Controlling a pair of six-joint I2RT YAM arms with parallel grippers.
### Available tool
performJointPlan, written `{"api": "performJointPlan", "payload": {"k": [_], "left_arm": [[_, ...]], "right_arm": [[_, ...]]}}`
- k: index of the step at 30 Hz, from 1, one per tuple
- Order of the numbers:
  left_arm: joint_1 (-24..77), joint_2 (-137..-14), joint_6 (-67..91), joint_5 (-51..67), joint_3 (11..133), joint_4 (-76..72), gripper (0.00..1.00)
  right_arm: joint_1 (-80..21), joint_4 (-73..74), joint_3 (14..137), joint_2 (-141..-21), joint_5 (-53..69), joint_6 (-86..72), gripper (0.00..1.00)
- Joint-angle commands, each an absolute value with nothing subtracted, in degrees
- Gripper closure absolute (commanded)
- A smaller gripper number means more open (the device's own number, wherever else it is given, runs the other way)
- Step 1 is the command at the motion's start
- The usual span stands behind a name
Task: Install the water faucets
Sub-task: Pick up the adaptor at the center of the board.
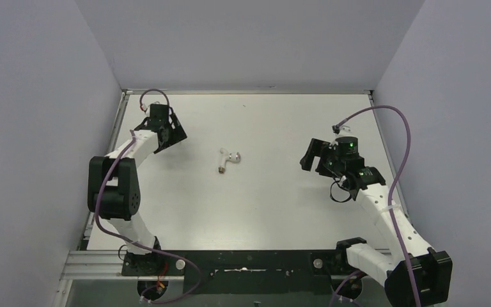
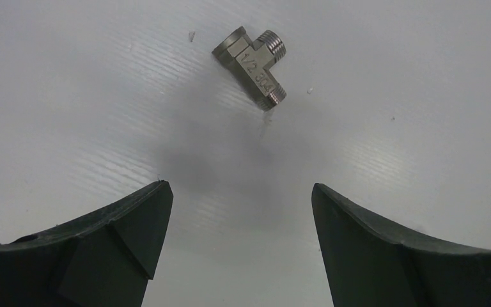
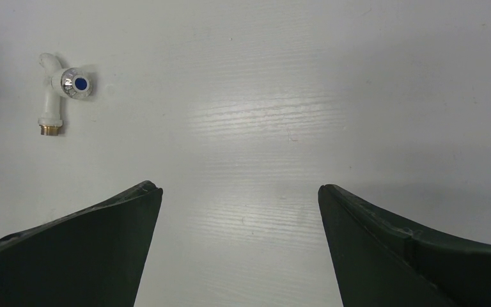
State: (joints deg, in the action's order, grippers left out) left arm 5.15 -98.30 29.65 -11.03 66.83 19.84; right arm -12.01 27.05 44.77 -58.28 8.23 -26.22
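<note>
Found white plastic faucet [image 1: 228, 160] lying on its side near centre of tabletop [image 1: 262, 211], well apart from both hands. In right wrist view, noted it at 10 o'clock of frame. Recorded chrome knob [image 3: 75, 84] with blue dot facing up, brass threaded end [image 3: 50, 130] pointing to 6 o'clock and spout curving toward 12 o'clock.

Found left hand [image 1: 169, 134] at 10 o'clock of tabletop, released, with fingers [image 2: 134, 236] spread wide and nothing between them but bare surface.

Located grey metal tee fitting [image 2: 252, 67] in left wrist view, flat on tabletop at 12 o'clock from left hand and clear of both fingers. Read stamped marking "1/2 304" along its body. Noted one threaded end toward 1 o'clock, a second toward 5 o'clock and a hexagonal end toward 10 o'clock. Could not make out fitting in top view.

Found right hand [image 1: 313, 157] at 3 o'clock of tabletop, likewise released, with fingers wide apart over bare tabletop, grasping nothing.

Recorded faucet and tee fitting as separate pieces, not joined, neither touched by a hand. Placed fitting just ahead of left hand and faucet between the two hands.
</note>
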Motion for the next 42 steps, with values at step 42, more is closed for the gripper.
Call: {"api": "performJointPlan", "payload": {"k": [42], "left_arm": [[7.13,-127.26,54.9,-29.38,101.78,37.9,0.4]], "right_arm": [[-13.05,28.21,41.57,-52.32,3.51,-29.7,0.0]]}}
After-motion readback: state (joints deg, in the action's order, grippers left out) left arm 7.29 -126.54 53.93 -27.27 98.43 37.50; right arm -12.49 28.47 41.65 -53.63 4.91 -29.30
